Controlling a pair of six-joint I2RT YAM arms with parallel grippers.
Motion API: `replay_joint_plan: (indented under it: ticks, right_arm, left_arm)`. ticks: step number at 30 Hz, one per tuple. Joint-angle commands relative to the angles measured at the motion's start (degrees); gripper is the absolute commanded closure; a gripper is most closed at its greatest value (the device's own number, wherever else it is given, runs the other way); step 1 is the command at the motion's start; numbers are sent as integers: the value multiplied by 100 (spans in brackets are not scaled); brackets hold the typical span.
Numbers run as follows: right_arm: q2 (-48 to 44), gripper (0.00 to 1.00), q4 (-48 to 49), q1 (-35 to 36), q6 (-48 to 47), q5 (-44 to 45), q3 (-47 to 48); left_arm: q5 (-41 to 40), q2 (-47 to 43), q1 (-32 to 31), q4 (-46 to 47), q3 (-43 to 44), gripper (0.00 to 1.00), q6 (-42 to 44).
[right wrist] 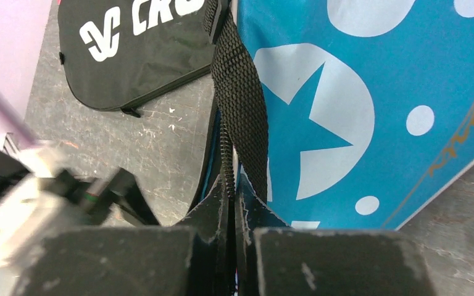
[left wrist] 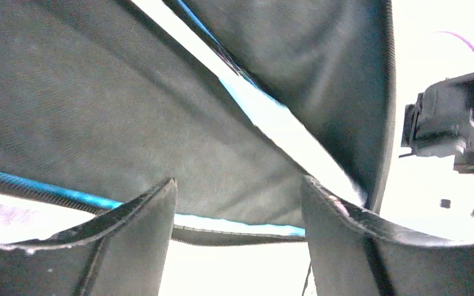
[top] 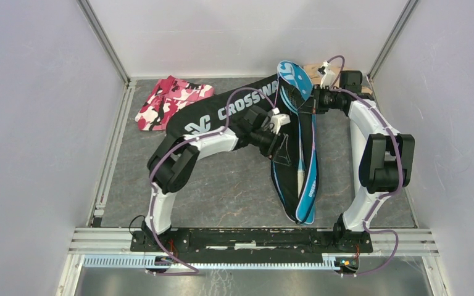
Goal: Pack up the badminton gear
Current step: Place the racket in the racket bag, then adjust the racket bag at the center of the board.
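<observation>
The blue "SPORT" racket cover (top: 309, 185) lies lengthwise on the grey surface (top: 222, 185), right of centre, its narrow end toward the arm bases. Its wide end, with white star and dot prints, is lifted off the surface at the far side. The right gripper (right wrist: 231, 185) has its jaws pressed together on the cover's edge, where a black webbing strap (right wrist: 244, 92) and the zip line run between them. The left gripper (top: 279, 143) sits at the cover's open left side. In the left wrist view its jaws stand wide apart, with dark lining and a blue-piped edge stretched above them and nothing pinched between them. A pale, slender racket handle (top: 300, 174) shows inside the opened cover. The black "CROSSWAY" racket cover (top: 222, 114) lies flat and diagonal behind the left arm, its far end touching the blue cover. A pink-and-white camouflage cloth (top: 171, 98) rests at the far left, and a beige cloth (top: 315, 68) shows behind the right gripper.
</observation>
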Motion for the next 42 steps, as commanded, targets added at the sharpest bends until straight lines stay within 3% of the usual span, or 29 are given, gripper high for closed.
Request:
replay_joint_plan:
  ticks: [1, 7, 14, 29, 42]
  right_arm:
    - [-55, 100, -361, -35, -518, -182, 575]
    - [84, 100, -917, -26, -941, -649, 1005]
    - [34, 100, -1608, 102, -1542, -1125, 1349]
    - [-315, 100, -2884, 1247, -2808, -1658, 1859]
    - [-77, 100, -3637, 2027, -3479, -2018, 2132]
  left_arm:
    - [112, -1118, 199, -1079, 59, 18, 1681]
    - [-321, -2051, 407, -2217, 223, 12, 3235]
    - [-1551, -3014, 709, -2519, 395, 12, 4648]
    - [-2602, -3255, 738, -4291, 1965, 11, 6988]
    - [-2997, -3363, 729, -6233, 1861, 9, 8905]
